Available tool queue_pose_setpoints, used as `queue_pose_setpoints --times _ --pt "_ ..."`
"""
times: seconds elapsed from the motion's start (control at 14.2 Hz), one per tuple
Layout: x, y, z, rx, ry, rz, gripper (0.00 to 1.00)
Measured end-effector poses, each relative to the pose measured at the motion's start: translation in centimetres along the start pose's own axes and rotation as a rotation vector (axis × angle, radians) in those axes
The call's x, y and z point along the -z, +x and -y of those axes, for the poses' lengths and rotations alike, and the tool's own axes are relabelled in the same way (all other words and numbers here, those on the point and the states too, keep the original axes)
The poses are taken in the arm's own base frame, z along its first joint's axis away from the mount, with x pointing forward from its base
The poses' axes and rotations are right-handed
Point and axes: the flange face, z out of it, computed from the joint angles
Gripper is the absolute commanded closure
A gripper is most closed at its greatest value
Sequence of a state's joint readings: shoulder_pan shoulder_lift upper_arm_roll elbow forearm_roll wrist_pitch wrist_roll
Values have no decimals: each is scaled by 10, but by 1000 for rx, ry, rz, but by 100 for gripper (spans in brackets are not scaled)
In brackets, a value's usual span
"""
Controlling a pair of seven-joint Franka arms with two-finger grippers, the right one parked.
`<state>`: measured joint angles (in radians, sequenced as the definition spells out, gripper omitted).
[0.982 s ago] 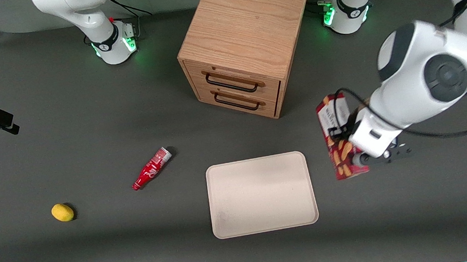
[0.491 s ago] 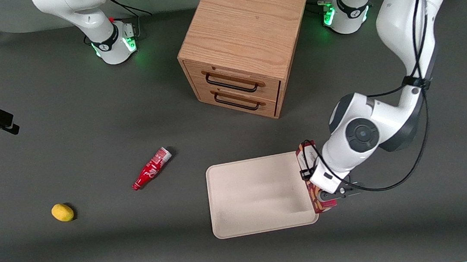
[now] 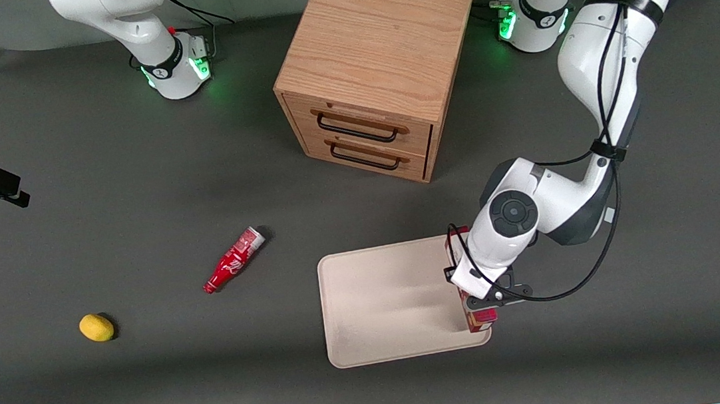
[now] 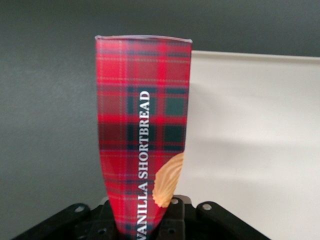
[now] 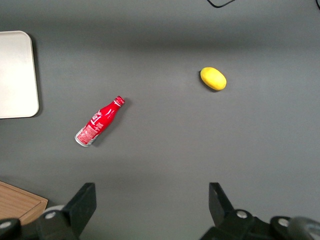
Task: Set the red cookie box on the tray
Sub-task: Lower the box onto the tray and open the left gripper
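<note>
The red cookie box (image 3: pixel 479 315) hangs in the claw (image 3: pixel 485 298) over the edge of the tray (image 3: pixel 384 300) that faces the working arm's end of the counter (image 3: pixel 131 186). In the front view only a short red strip of the box shows below the arm's wrist, plus a sliver near the tray's corner farther from the camera; the rest is hidden under the white wrist housing. In the left wrist view the box (image 4: pixel 142 135) shows a red tartan face with the white words "VANILLA SHORTBREAD" and part of a tan cookie picture, and its lower end is clamped between the claw's black fingers (image 4: pixel 175 220). So the claw (image 4: pixel 145 227) is closed on the box. In that view one long side of the box overlaps the pale tray (image 4: pixel 260 150) while the other lies over bare grey counter. Whether the box touches the tray or is held just above it cannot be told.

Farther from the front camera than the tray stands a wooden drawer cabinet (image 3: pixel 372 60) with two dark handles on its front. Toward the parked arm's end of the counter a small red bottle (image 3: pixel 233 260) lies on its side, and farther that way, slightly nearer the camera, rests a yellow lemon-like fruit (image 3: pixel 97 327). The right wrist view also shows the bottle (image 5: pixel 99 121) and the fruit (image 5: pixel 213 78) well apart.
</note>
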<state>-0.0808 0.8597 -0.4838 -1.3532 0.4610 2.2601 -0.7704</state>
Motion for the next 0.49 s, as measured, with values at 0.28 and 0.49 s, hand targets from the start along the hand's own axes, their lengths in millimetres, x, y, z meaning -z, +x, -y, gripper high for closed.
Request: queue_pose_setpoints --times 0.28,0.49 --pt "-9 1 -1 2 -19 -25 81" --pt "-13 1 0 2 -23 -31 0"
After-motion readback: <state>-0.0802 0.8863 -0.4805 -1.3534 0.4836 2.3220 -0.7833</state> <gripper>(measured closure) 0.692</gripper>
